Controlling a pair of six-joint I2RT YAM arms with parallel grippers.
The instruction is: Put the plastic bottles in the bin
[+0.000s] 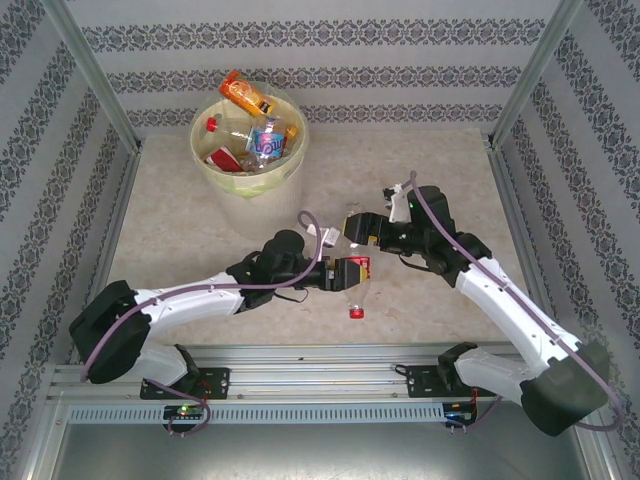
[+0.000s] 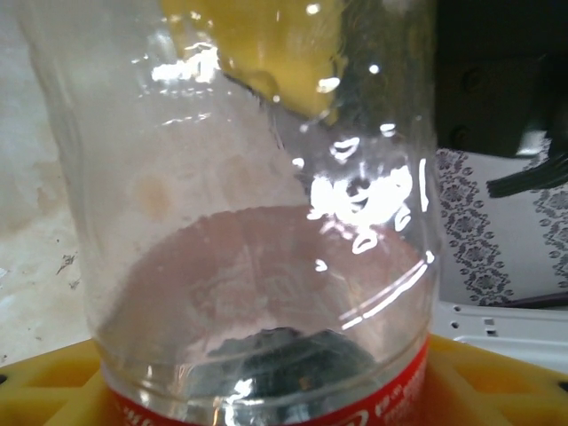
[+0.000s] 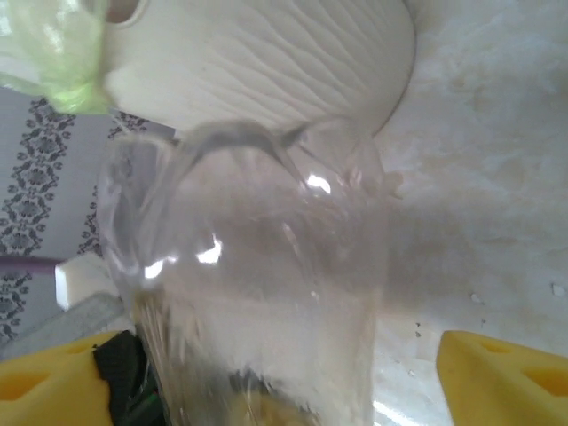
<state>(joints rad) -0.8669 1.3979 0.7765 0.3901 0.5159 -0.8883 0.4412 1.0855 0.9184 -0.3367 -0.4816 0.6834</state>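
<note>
Fingers of the left gripper (image 1: 350,270) press against both sides of a clear plastic bottle (image 1: 355,292), closed on it at its red label. In the left wrist view the yellow pads (image 2: 44,386) sit flush with the bottle's wall on either side, with no gap showing. This bottle is on the near side of the bin (image 1: 240,185) and apart from it. Its red cap (image 1: 355,313) points away from the bin toward the arm bases, and its clear base is the end nearer the bin. Whether the cap rests on the table (image 1: 170,230) I cannot tell.

The right gripper (image 1: 362,228) stands at that base end, with its jaws spread wide. In the right wrist view the crumpled clear base rises between its yellow fingers (image 3: 501,373). One finger is close against the bottle, and the other stands well clear of it with bare table between. The right gripper surrounds the bottle without clamping it.

The bin's ribbed white wall shows just beyond the bottle in the right wrist view. Inside the bin lie several other bottles (image 1: 255,140), clear ones with red and blue labels, and an orange bottle (image 1: 244,92) leans on the bin's far rim.
</note>
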